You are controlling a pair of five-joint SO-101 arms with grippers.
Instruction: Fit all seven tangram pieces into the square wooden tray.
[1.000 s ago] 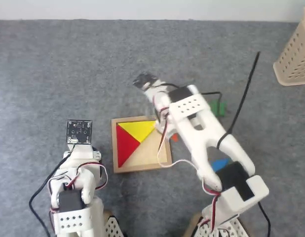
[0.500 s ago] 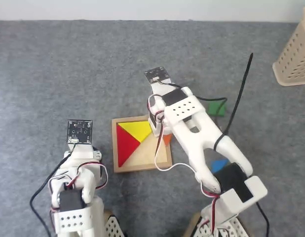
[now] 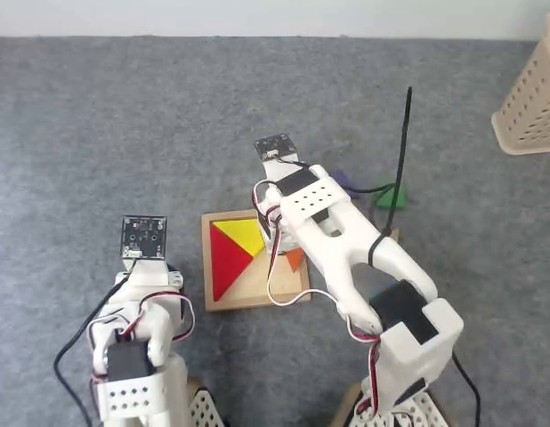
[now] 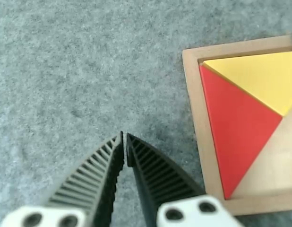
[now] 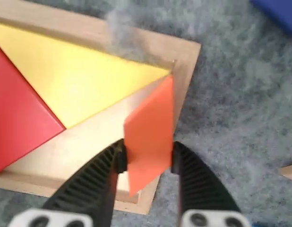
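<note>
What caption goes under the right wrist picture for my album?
Right gripper holds an orange piece over the wooden tray's edge.

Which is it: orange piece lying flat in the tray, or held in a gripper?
Held. The right gripper clamps the orange piece, held flat over the tray rim.

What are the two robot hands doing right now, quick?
Left gripper: shut, holding nothing, over the grey carpet.
Right gripper: shut on the flat orange tangram piece, above the square wooden tray.
</note>
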